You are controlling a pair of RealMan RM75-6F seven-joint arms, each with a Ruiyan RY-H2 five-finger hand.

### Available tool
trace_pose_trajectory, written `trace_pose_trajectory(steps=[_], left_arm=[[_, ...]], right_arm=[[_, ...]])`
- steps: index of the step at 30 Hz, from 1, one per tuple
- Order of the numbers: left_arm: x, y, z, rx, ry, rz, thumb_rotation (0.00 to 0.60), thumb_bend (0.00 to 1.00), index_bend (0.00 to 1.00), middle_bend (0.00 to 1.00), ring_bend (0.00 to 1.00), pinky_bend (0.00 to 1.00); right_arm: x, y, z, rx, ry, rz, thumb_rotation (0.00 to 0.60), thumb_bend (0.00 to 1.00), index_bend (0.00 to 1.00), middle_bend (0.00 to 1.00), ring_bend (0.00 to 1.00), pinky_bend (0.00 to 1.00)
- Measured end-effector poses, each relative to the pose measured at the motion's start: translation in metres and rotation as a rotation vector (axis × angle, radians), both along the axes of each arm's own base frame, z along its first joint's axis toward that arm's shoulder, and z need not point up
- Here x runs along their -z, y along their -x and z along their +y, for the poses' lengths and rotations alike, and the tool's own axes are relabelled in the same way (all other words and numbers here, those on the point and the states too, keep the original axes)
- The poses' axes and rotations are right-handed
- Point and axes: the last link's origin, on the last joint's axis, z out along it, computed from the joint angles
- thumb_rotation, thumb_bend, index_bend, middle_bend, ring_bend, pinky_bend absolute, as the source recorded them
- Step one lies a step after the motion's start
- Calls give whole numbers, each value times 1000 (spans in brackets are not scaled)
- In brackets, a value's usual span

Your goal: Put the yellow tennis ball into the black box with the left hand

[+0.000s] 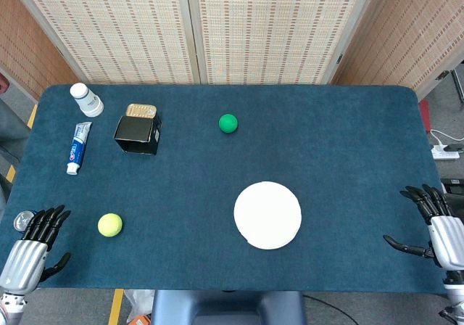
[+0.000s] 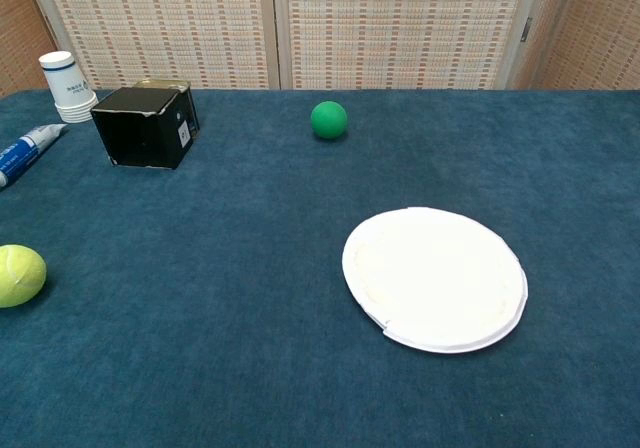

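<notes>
The yellow tennis ball [image 1: 110, 225] [image 2: 20, 275] lies on the blue table near its front left. The black box [image 1: 138, 133] [image 2: 146, 124] stands further back on the left, its opening facing the front. My left hand [image 1: 38, 241] hovers at the table's front left corner, left of the ball and apart from it, fingers spread and holding nothing. My right hand [image 1: 433, 223] is at the front right edge, fingers spread, also holding nothing. Neither hand shows in the chest view.
A green ball [image 1: 228, 123] [image 2: 328, 120] sits at mid-table towards the back. A white plate [image 1: 267, 215] [image 2: 434, 277] lies front centre-right. A toothpaste tube [image 1: 78, 147], a stack of white paper cups and a gold tin [image 1: 141, 111] are near the box.
</notes>
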Motion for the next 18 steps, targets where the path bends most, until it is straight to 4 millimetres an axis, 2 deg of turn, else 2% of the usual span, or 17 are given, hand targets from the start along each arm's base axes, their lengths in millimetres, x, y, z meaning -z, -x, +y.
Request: trace_pose_trajectory(steps=[10,18], left_arm=[[-4,-5,-8,10,-10,-1,598,246,8,0,0,0],[-6,-7,0,20,-13,-4,594,246,8,0,0,0]], right_arm=[[-2,0,1,-18,-7,-8,600,0,205,122,0,0],[-1,-2,0,-15,-1,-4,600,0,205,122,0,0]])
